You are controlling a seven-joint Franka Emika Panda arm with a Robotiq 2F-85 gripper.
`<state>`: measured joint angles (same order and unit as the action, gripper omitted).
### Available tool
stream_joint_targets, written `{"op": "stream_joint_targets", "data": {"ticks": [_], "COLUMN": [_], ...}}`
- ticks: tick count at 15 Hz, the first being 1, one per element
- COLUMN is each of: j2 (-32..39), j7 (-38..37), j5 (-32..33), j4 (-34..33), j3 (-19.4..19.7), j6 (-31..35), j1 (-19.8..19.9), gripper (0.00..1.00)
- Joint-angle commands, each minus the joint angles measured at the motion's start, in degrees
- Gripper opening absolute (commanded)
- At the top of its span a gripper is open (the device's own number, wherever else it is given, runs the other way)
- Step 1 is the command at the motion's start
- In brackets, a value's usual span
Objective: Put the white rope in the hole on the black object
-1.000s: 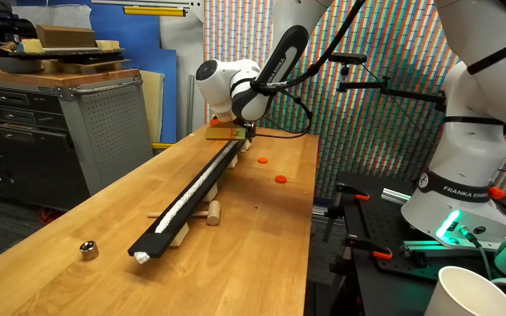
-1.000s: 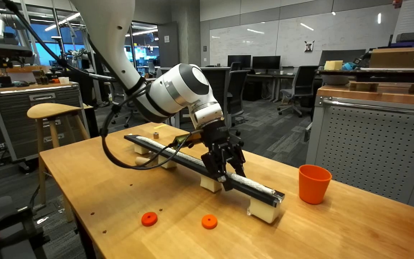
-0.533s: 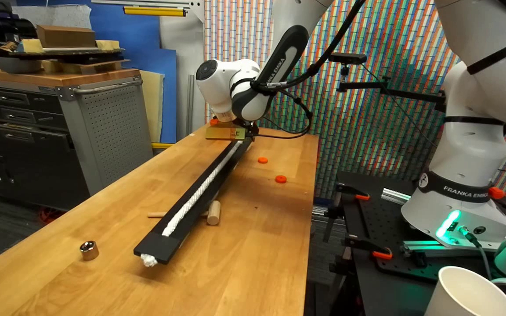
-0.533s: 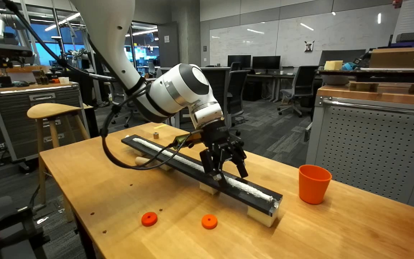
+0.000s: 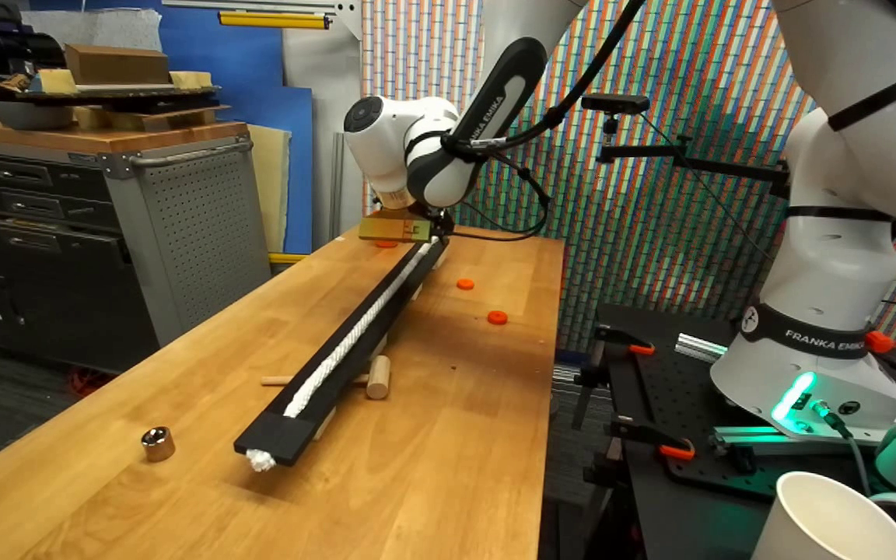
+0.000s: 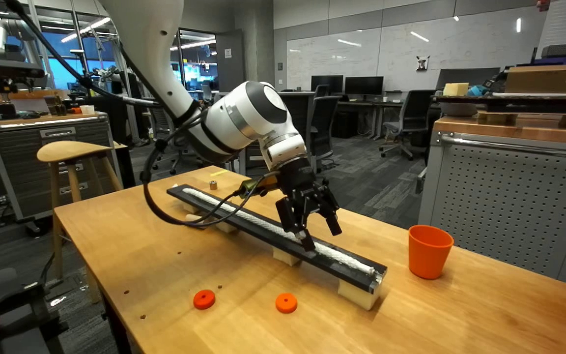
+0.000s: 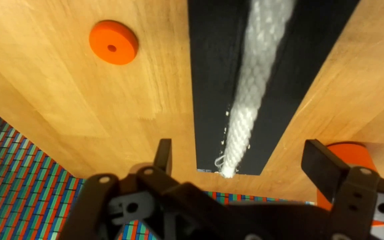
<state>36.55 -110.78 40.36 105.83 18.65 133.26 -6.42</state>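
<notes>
In an exterior view, the gripper [image 6: 322, 237] has risen slightly from the black bar [image 6: 263, 233], jaws spread wide and holding nothing; the bar, tilted a second ago, now lies flatter on its pale blocks [image 6: 358, 295]. I judge it has just been let go, with the white rope [image 6: 344, 257] in place and at most touch-up remaining.

In an exterior view, the tabletop [image 5: 456, 451] shows the rope's long axis running with the bar's, roughly parallel to both long edges and about midway between them.

In the wrist view, the rope's end points at the short edge before the patterned wall [image 7: 18, 176]. It follows the channel [image 7: 239, 60]; how deep it sits I cannot tell.
</notes>
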Motion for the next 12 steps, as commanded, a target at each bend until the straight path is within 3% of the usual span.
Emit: {"op": "stream_joint_targets", "data": {"ticks": [1, 6, 12], "j2": [-4.5, -13.4, -24.9], "j7": [1.0, 8.1, 26.2], "j5": [2.7, 7.4, 3.9], "j4": [1.0, 5.8, 14.5], "j3": [-0.8, -3.9, -9.6], "j6": [1.1, 4.2, 9.6], "j1": [0.2, 0.9, 4.1], "gripper": [1.00, 1.00, 1.00]}}
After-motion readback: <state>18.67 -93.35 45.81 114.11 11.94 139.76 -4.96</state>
